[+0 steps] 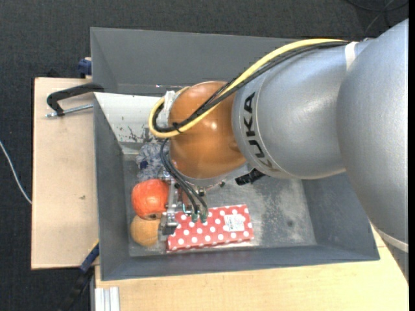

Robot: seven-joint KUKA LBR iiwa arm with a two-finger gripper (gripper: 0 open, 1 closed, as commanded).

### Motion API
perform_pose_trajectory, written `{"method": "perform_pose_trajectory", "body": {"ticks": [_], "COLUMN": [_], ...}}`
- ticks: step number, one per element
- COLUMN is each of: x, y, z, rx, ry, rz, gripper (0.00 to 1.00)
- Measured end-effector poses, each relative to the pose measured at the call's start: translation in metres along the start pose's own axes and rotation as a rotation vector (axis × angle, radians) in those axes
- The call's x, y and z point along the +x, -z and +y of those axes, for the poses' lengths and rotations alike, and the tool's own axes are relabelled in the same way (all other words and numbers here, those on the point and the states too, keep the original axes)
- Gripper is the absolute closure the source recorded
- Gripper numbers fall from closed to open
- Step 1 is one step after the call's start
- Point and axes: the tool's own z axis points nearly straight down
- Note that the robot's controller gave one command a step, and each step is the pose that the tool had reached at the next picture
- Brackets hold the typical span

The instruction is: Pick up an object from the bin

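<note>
My gripper (171, 219) is low in the bin's front left corner, under the arm's orange cover. It sits between a red round fruit (148, 197) on its left and a red box with white dots (217, 227) on its right. Just in front of the red fruit, a yellow-orange round fruit (144, 231) lies against the bin's front wall. The gripper's tip is right at the dotted box's left end, beside both fruits. I cannot make out anything held in it.
A crumpled blue and white thing (150, 158) lies behind the red fruit, near the left wall. The arm and its orange cover hide the middle of the bin. Bare grey floor shows to the right of the dotted box.
</note>
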Motion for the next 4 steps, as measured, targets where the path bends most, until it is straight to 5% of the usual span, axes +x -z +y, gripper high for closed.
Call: {"method": "perform_pose_trajectory", "body": {"ticks": [1,2,3,4], "x": [-0.002,-0.007,-0.007,-0.009], "y": [0.003,-0.090,-0.090,0.087], "z": [-0.001,-0.004,-0.004,-0.003], "rx": [-0.001,0.008,0.008,-0.003], "ry": [-0.002,0.321,0.321,0.322], "rz": [-0.006,-0.008,-0.008,-0.019], "gripper": [0.00,1.00,1.00,1.00]}}
